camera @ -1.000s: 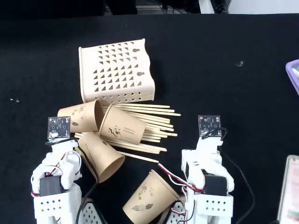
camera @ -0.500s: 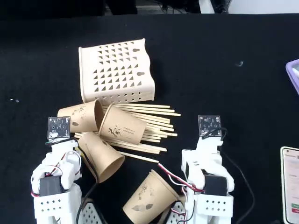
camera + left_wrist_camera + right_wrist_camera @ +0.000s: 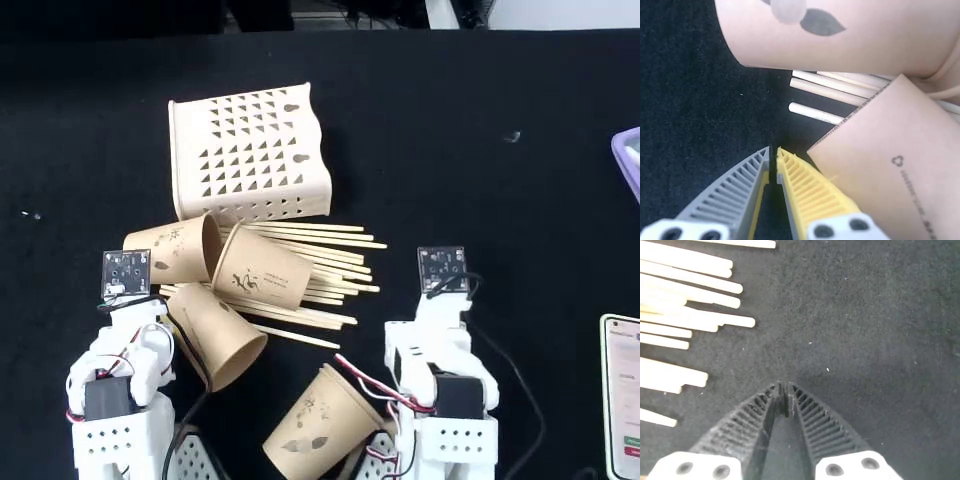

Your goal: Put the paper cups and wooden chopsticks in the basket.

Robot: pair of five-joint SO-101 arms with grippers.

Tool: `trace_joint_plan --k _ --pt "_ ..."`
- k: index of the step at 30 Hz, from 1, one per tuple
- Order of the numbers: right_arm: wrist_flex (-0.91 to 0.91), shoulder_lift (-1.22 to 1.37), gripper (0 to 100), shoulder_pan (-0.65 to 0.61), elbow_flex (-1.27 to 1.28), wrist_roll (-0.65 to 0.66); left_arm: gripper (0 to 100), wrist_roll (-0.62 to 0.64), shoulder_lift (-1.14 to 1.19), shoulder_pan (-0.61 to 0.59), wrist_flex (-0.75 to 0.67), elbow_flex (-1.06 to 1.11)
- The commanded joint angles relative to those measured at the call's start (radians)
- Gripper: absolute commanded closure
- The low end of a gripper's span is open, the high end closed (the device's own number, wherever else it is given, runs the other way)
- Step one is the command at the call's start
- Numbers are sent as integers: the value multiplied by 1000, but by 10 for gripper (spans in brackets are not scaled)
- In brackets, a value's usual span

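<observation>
The left gripper (image 3: 772,151) was closed and empty, its tip just beside a paper cup (image 3: 890,190). The right gripper (image 3: 785,388) was also closed on nothing, over bare bench (image 3: 875,315) near the wooden chopsticks (image 3: 690,315). Four cups and the chopsticks lay outside the tipped basket (image 3: 250,150), so the task looked unstarted.

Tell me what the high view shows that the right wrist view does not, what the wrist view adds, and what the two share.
The high view adds the basket lying on its side, four paper cups tipped over near it, and a phone at the table's edge. The right wrist view adds the right claw, shut, its tips over bare cloth beside the stick ends. Both share the pile of chopsticks and the black table.
</observation>
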Motion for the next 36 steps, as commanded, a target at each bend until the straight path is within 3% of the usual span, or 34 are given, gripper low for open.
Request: trace_joint_plan --k 1,8,12,16,19,24,28,36 --pt "8 -93 984 -41 -1 -11 970 -5 -5 10 3 21" --pt "-11 -93 983 -46 -1 -3 970 -5 -5 10 3 21" --pt "-160 -93 983 -37 -1 -3 968 -11 -5 -38 3 21" --pt "-333 -93 983 -37 -1 -3 967 -12 -8 -153 -6 1" --pt "-485 -93 983 -37 -1 0 967 -12 -8 -303 -6 -74" --pt "-667 -93 982 -37 -24 161 967 -126 -8 -539 -14 -294" --pt "-652 -91 982 -38 -174 210 966 -209 -8 -572 -121 -437" --pt "-354 -74 843 -84 -710 160 966 -150 3 -469 -173 -687"
